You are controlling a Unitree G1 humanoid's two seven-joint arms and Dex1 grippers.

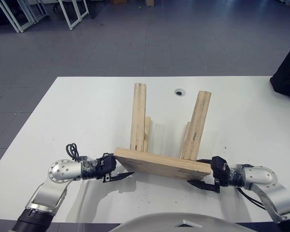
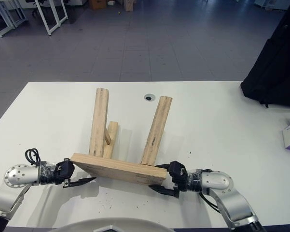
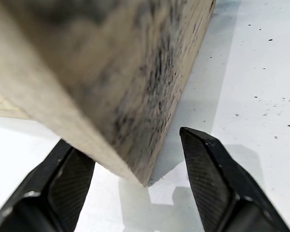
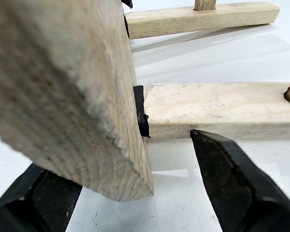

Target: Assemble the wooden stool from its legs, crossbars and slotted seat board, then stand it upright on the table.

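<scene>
On the white desk (image 1: 77,111), your left tool (image 1: 119,171) and right tool (image 1: 198,177) gape wide astride the pale wooden seat board (image 1: 159,164).

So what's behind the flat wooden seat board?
Two pale wooden legs stretch away from the pale wooden seat board, with two lower legs peeking beside them. From above, the board hides their joints and part of the lower pair.

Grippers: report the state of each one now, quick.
Left gripper: open, fingers on either side of one end of the seat board, not clamped.
Right gripper: open, straddling the board's other end.
</scene>
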